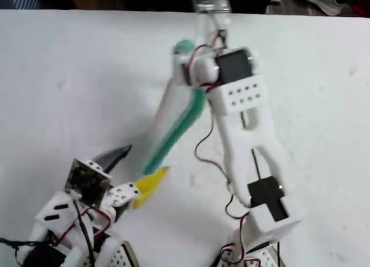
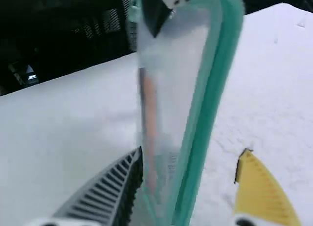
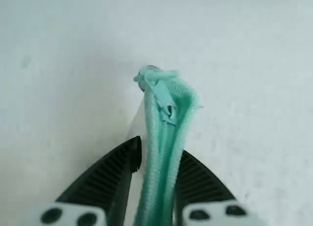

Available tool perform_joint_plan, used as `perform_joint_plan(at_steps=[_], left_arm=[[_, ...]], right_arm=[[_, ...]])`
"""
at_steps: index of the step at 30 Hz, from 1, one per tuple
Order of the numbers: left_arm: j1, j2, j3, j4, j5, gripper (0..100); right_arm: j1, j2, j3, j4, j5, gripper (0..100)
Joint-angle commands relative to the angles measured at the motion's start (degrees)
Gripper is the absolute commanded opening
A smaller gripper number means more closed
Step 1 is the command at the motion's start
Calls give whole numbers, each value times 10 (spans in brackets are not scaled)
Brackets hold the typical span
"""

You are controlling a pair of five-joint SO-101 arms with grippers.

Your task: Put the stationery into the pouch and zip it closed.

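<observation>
Over the tabletop [image 1: 69,76], right gripper [image 3: 157,150] clenches the pouch [image 1: 173,119], left gripper [image 1: 147,159] gapes around its other end; zipping looks done, so lowering and release follow.

- The bench [image 1: 69,76] is a plain white surface that spans most of the high view. Its far edge runs straight against a dark room behind.
- A few faint grey specks [image 3: 25,62] mark the white top.
- A clear pouch [image 1: 166,118] with a green zip stretches slantwise over the middle of the bench, from near the far edge toward the near left. It hangs clear of the surface.
</observation>
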Motion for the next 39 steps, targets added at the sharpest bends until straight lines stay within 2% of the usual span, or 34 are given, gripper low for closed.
perform_joint_plan(at_steps=[1, 6, 10, 14, 21, 29, 34, 36, 39], left_arm=[[-54, 4, -26, -18, 4, 313], [-132, 4, -2, -67, 77, 313], [-175, 5, 44, -117, 112, 313], [-183, 5, 81, -158, 122, 312], [-182, 5, 99, -174, 122, 312], [-181, 5, 101, -174, 122, 312], [-180, 5, 101, -174, 122, 312], [-179, 5, 101, -174, 122, 312], [-179, 5, 101, -174, 122, 312]], right_arm=[[61, -4, 25, 4, 55, 16], [87, -3, 171, -37, 101, 16], [95, -7, 318, -151, 107, 16], [89, -7, 451, -273, 104, 16], [60, -8, 625, -442, 6, 16], [80, -34, 651, -503, -56, 16], [80, -41, 655, -480, -56, 22], [81, -48, 644, -445, -45, 77], [87, -53, 644, -408, -33, 238]])
